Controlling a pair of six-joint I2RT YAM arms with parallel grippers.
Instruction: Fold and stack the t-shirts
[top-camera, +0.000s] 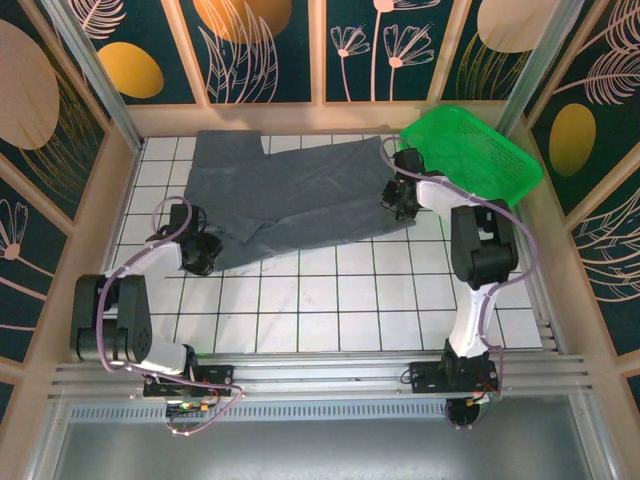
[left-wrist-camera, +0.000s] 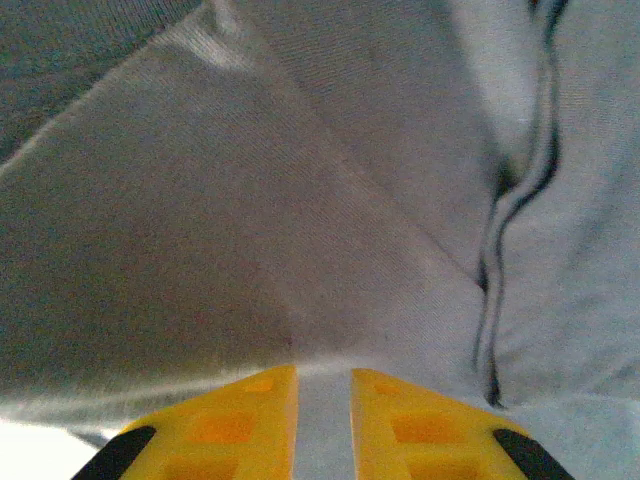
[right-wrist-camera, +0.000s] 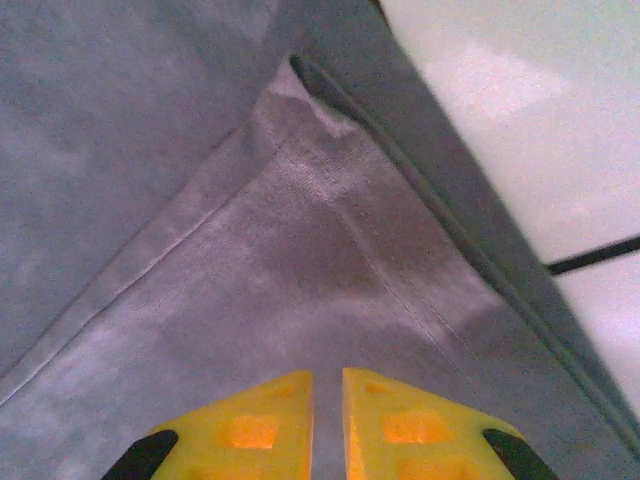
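Note:
The dark slate-grey t-shirt (top-camera: 300, 195) lies spread and wrinkled across the back of the white tiled table. My left gripper (top-camera: 200, 255) sits at its near left corner. In the left wrist view the yellow fingers (left-wrist-camera: 250, 415) stand close together, and a strip of the t-shirt (left-wrist-camera: 300, 200) runs between them at a folded edge; the gripper (left-wrist-camera: 323, 375) is still part open over it. My right gripper (top-camera: 397, 200) is at the shirt's right edge. In the right wrist view the gripper (right-wrist-camera: 327, 378) is nearly closed, closing over the t-shirt (right-wrist-camera: 250, 200) beside a stitched hem.
A bright green mesh basket (top-camera: 475, 150) stands at the back right corner, just behind the right arm. White tiled table (top-camera: 350, 300) lies open in front of the shirt. Wooden-framed patterned walls enclose the back and both sides.

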